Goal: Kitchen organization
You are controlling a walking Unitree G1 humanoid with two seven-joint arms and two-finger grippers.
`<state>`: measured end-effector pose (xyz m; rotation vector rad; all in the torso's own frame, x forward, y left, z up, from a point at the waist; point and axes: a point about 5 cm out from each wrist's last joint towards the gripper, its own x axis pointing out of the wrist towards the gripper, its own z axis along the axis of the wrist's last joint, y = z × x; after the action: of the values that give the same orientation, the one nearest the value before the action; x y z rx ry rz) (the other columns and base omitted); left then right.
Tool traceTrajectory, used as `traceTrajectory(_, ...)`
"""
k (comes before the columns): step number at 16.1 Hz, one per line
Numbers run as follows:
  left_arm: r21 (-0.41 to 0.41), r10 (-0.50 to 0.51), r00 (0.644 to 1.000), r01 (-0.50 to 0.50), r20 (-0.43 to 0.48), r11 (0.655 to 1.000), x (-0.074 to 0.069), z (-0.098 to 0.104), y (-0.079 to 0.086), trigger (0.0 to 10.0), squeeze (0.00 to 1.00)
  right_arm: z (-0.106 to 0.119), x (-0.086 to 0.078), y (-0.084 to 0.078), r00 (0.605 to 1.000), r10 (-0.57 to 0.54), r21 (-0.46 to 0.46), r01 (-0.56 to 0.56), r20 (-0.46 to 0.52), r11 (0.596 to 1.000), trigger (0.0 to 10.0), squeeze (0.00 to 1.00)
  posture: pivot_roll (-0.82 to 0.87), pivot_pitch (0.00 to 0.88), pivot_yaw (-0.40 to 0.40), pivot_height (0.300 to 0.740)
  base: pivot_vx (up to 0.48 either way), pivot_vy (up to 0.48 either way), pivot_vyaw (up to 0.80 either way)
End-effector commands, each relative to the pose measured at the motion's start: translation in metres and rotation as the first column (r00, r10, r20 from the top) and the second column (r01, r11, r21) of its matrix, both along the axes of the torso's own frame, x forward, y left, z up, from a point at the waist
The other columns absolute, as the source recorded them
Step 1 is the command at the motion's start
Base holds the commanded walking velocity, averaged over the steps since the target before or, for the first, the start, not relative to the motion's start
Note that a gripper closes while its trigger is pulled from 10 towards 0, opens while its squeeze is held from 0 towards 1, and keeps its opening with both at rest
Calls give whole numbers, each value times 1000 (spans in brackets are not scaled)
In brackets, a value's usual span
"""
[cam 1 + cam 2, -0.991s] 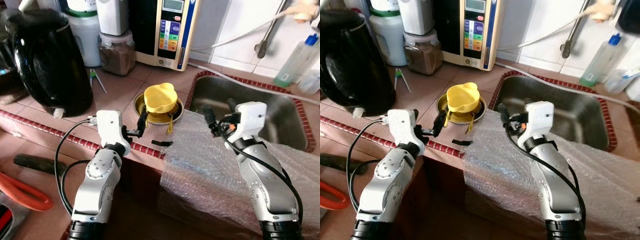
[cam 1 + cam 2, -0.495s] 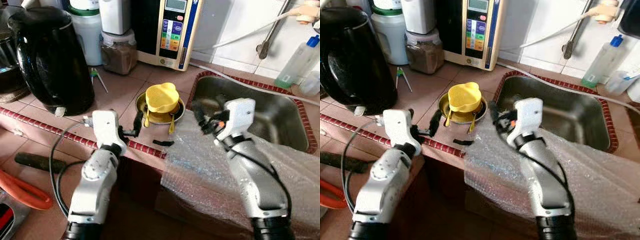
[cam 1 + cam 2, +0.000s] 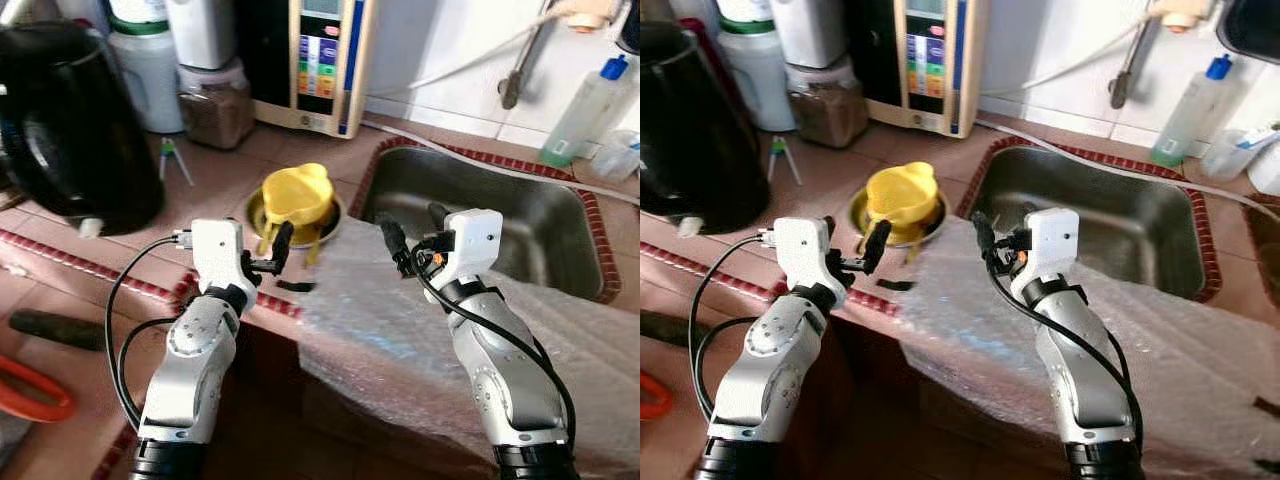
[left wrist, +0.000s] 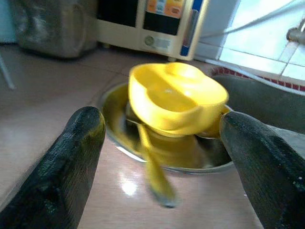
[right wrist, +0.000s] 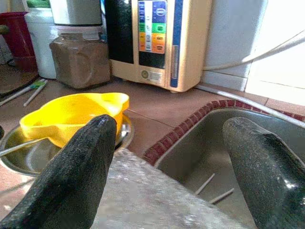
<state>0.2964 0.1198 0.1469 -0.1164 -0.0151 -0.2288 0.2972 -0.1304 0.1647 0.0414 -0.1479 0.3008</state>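
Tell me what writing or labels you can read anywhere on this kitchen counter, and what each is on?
None can be read.
Cream wall appliance: coloured button panel and a small round mark below it, lettering too blurred to read.
Its top display: cut off and unreadable.
Clear bottle with blue cap by the sink: no legible label.
White jar with green lid: no readable print.
Black kettle: no visible text.

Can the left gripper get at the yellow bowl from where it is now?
Probably yes: the left gripper is open just short of the yellow bowl in its metal dish, with only a yellow utensil handle sticking out between them.
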Motion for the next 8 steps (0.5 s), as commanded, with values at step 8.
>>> traceTrajectory(8, 17, 41, 999, -41, -11, 999, -12, 2, 16, 10000, 0, -4, 2, 7, 1000, -5, 31, 5, -3, 1000, 10000, 0, 45, 100, 10, 740, 0, -115, 0)
